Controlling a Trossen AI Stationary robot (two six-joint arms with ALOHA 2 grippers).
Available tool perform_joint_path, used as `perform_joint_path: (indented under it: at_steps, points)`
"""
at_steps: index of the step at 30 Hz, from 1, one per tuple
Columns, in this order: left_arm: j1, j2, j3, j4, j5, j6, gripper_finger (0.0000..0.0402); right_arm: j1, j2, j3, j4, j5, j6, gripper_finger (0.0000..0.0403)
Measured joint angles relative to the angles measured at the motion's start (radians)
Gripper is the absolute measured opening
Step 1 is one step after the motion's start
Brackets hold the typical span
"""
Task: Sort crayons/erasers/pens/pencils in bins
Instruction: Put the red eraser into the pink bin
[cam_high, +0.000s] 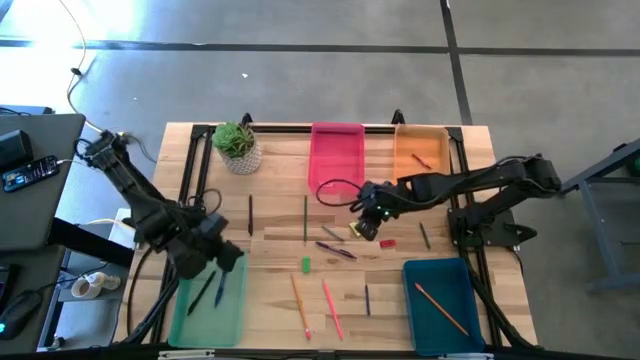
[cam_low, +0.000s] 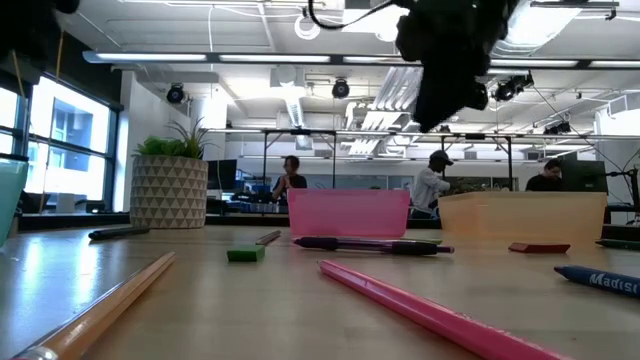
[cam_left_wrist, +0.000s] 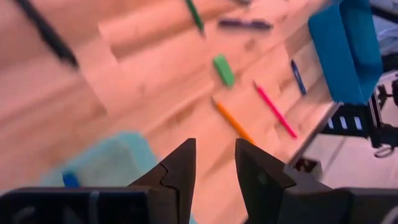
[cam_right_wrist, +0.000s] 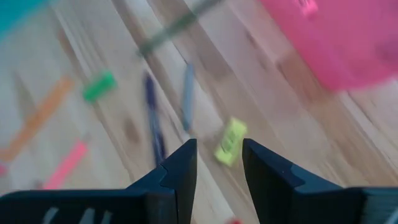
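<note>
Bins sit at four spots on the wooden table: the pink bin and orange bin along the far edge, the green bin at the near left corner, the teal bin at the near right. Two dark pens lie in the green bin, an orange pencil lies in the teal one, and a small red piece lies in the orange one.

The left gripper hangs over the far end of the green bin; in its wrist view the fingers stand a little apart with nothing between them. The right gripper hovers mid-table, in front of the pink bin, well above a yellow eraser. Its fingers are also parted a little and hold nothing.

Loose on the table between the arms lie a green eraser, a red eraser, a purple pen, an orange pencil and a pink pencil side by side near the front edge, a short blue pen, and a few dark sticks farther back. A potted plant stands at the far left of the table.
</note>
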Motion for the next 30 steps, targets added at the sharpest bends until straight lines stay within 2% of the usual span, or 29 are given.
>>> perform_joint_path:
  at_steps: [4,11,20,25,30]
  points:
    - [0.098,-0.019,0.0,0.002,0.01,0.137,0.0096,0.013,0.01,0.0,-0.105,-0.023,-0.058,0.0121]
    - [0.231,-0.025,0.0,0.002,0.062,0.323,0.0095,0.018,0.01,-0.002,-0.164,-0.099,-0.208,0.0121]
    - [0.338,-0.025,0.0,0.002,0.063,0.484,0.0095,0.084,0.009,-0.003,-0.206,-0.072,-0.391,0.0161]
    - [0.375,-0.025,0.0,0.002,0.063,0.558,0.0096,0.124,0.013,-0.057,-0.19,-0.074,-0.396,0.0184]
    - [0.404,-0.025,0.0,0.002,0.079,0.601,0.0092,0.158,0.014,-0.114,-0.169,-0.068,-0.37,0.0178]
